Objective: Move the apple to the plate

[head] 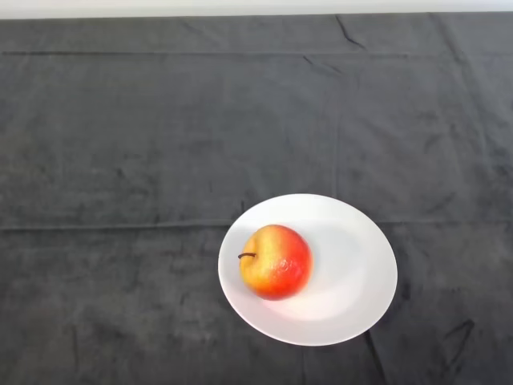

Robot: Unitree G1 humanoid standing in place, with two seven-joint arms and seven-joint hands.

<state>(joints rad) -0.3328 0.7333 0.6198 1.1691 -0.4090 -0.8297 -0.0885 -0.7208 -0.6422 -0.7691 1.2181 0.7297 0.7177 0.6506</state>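
A red and yellow apple (276,261) lies on its side on a white round plate (353,265), on the plate's left half, its dark stem pointing left. The plate sits on the dark cloth in the lower middle of the head view, a little to the right.
The dark wrinkled cloth (160,160) covers the whole table. The table's far edge runs along the top of the view, with a pale strip (256,6) behind it.
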